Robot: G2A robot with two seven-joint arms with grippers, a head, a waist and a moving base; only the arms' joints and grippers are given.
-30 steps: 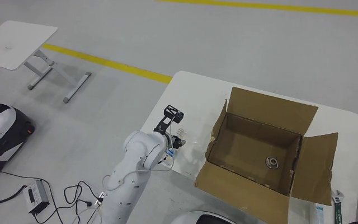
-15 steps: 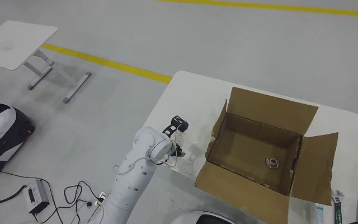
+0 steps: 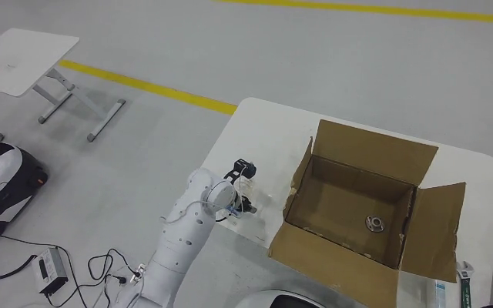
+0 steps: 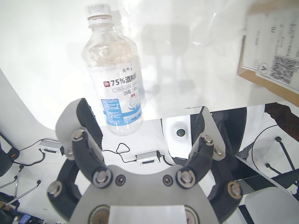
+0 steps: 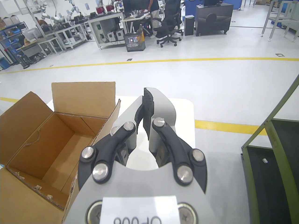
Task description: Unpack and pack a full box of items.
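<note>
Near table [image 4: 46,36] edge, bottle [image 4: 114,80] seen just beyond released left end effector [image 4: 142,108]; right end effector [image 5: 146,99] clenched, empty. Probably light, kinda slick; mid-body grip advised.

white side table [image 3: 31,58]: on floor | yellow line [image 3: 139,83]: beside it | power adapter [image 3: 51,271]: floor, cabled

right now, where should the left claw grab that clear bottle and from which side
Grip the clear bottle across its labelled middle, where the body is straight-sided; the neck tapers. Come in from the near edge of the table: the bottle's base faces the open left claw, cap pointing away.
</note>
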